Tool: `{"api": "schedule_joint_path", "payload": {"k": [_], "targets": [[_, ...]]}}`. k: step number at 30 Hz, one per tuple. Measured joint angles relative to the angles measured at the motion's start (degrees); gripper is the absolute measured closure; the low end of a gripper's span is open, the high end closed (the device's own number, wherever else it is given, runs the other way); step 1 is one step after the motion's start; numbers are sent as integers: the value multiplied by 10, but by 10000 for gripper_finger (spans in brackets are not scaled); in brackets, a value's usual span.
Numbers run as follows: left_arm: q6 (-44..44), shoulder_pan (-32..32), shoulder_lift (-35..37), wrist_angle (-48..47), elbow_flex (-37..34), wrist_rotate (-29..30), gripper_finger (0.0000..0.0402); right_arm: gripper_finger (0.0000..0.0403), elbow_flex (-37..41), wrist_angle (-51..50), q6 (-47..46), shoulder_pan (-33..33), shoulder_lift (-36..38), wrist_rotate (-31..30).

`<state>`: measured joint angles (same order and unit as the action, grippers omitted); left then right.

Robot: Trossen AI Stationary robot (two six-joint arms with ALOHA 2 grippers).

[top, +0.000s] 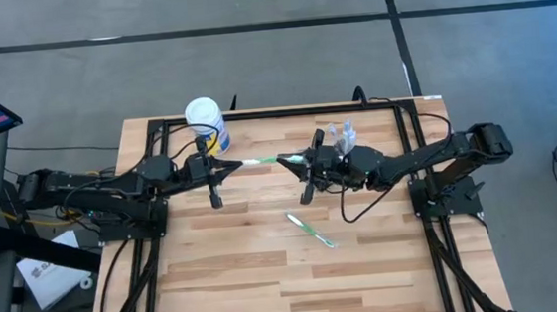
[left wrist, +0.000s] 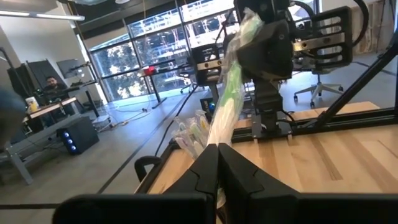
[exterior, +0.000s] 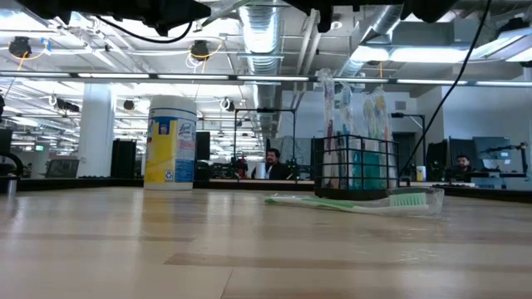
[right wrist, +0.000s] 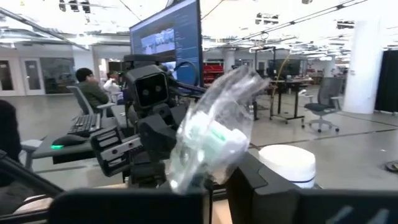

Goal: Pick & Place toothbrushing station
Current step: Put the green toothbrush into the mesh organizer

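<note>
A wrapped white-and-green toothbrush (top: 259, 161) hangs level in the air between my two grippers. My left gripper (top: 230, 166) is shut on its white end, and my right gripper (top: 291, 159) is shut on its green end. The black wire-mesh holder (top: 342, 136) with several wrapped toothbrushes stands on its base just beyond my right gripper; it also shows in the low view (exterior: 353, 162). A second green toothbrush (top: 310, 229) lies flat on the table, nearer the front edge, and shows in the low view (exterior: 357, 201). My left gripper pinches the toothbrush's white handle end (left wrist: 216, 138) between its two fingers, coming level from the table's left, along the brush. The brush is lifted clear of the table. My right gripper pinches the wrapped head end (right wrist: 208, 146) between its two fingers, coming level from the table's right. The clear wrap bulges out above the fingers.
A white-lidded yellow-and-blue jar (top: 204, 117) stands at the far edge behind my left gripper, and shows in the low view (exterior: 170, 141). A black frame (top: 255, 116) runs round the table. People sit at desks in the room beyond.
</note>
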<state>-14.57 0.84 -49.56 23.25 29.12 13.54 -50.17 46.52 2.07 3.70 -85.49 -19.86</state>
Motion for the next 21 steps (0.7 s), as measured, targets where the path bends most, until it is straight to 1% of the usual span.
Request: {"api": "schedule_joint_path", "payload": {"k": [3,7,14,19,21], "targets": [[0,0,0,-1,0,0,402,386,0,-3,0,0,4,10],[0,0,0,-1,0,-3,400,395,0,-3,13,5,4,18],[0,0,0,1,0,-2,392,397,0,-15,11,3,4,20],[0,0,0,1,0,-2,380,397,0,-18,10,4,4,20],[0,0,0,1,0,-2,373,397,0,-45,9,4,15,20]]}}
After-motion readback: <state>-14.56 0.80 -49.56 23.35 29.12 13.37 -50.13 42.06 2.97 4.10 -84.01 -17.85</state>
